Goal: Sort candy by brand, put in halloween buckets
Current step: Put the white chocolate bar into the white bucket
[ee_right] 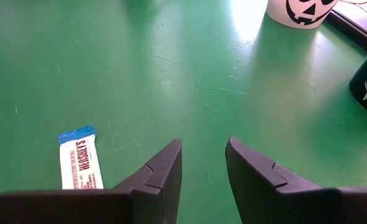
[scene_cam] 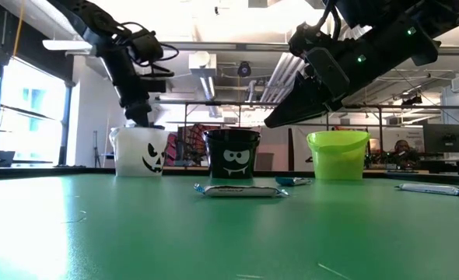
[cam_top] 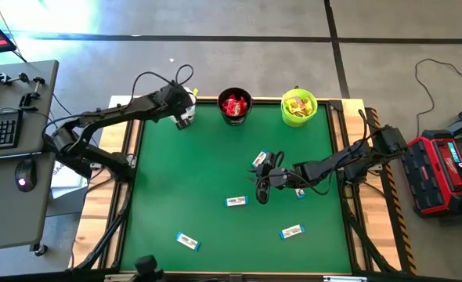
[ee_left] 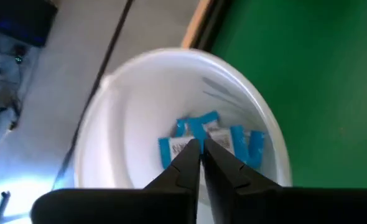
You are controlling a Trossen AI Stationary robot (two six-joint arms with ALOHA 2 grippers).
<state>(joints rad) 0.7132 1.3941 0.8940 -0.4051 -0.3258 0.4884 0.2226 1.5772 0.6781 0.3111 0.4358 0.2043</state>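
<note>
Left tool (ee_left: 200, 155) hangs over the white bucket (cam_top: 185, 119) at the far left corner of the desk (cam_top: 184, 196). Its fingers are pressed together with nothing between them. Several white-and-blue bars (ee_left: 202, 140) lie in the bottom of that bucket.

Black bucket (cam_top: 235, 107) at the middle of the far edge holds red packets. Lime green bucket (cam_top: 298, 107) beside it, toward the far right corner, holds yellow-and-pink ones.

Right tool (cam_top: 264, 182) hovers low over the desk's right half, jaws parted and empty. One white-and-blue bar (ee_right: 81, 158) lies flat on the green just off to one side of its fingers. More bars lie loose: one near the desk's middle (cam_top: 236, 201), one toward the near left (cam_top: 187, 240), one toward the near right (cam_top: 292, 231).

Judgement: the step in hand looks like leaving the white bucket to fetch the next bar with the left tool. To do it well, part the jaws, centre them across the bar's narrow width, come straight down until the fingertips meet the surface, then close. A flat wrapper may slide away if one finger lands first.
</note>
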